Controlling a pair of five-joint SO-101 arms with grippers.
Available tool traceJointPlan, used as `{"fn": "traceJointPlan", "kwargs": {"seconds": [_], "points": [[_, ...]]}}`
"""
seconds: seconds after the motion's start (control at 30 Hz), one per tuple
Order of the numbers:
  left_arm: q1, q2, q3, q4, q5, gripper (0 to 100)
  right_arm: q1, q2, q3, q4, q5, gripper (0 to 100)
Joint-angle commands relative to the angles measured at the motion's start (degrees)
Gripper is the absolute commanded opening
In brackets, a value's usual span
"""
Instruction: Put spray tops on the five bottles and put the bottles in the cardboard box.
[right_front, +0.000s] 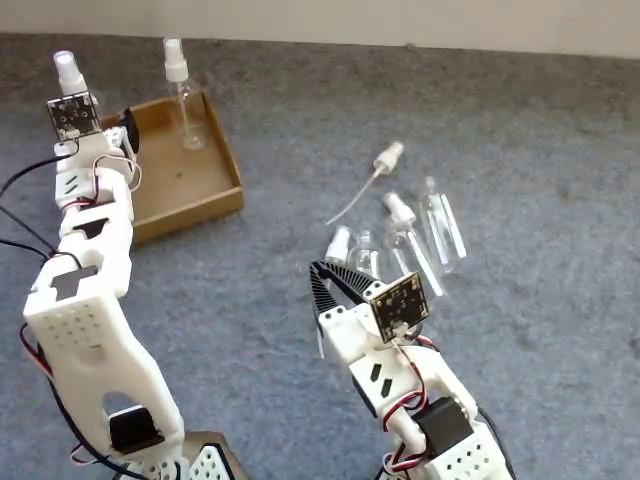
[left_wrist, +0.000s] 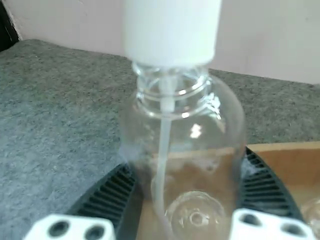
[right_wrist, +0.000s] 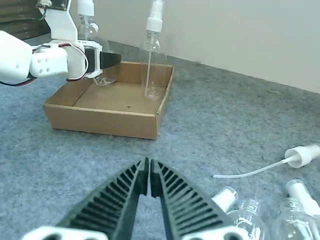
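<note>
My left gripper (left_wrist: 187, 172) is shut on a clear bottle (left_wrist: 182, 150) with a white spray top (left_wrist: 170, 30), held upright at the far left corner of the cardboard box (right_front: 215, 195). A second topped bottle (right_front: 185, 100) stands inside the box. My right gripper (right_front: 325, 280) is shut and holds nothing, low over the carpet just beside the loose bottles. Of those, the nearest lies open with a spray top beside it, the next has one by its neck and a third (right_front: 442, 228) lies farther right. A loose spray top (right_front: 388, 158) with its thin tube rests beyond them.
Grey carpet (right_front: 500, 120) covers the table. The box (right_wrist: 107, 117) stands at the far left, with open carpet between it and the lying bottles. A pale wall runs along the far edge.
</note>
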Motion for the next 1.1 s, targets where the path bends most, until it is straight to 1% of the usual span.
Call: {"fn": "traceJointPlan", "kwargs": {"seconds": [0.0,0.33,0.9,0.97,1.07], "points": [[0.4,-0.8,-3.0,0.2,0.5,19,2.7,-0.4,5.8,-1.1,-0.1,0.4],[0.1,5.2,-6.2,0.1,0.6,18,3.3,-0.4,5.8,-1.1,-0.1,0.4],[0.4,3.9,-6.0,0.3,0.8,19,3.5,-0.4,5.8,-1.1,-0.1,0.4],[0.2,3.8,-6.0,0.4,0.8,21,3.5,-0.4,5.8,-1.1,-0.1,0.4],[0.1,3.4,-5.8,4.7,0.8,29,3.5,-0.4,5.8,-1.1,-0.1,0.4]]}}
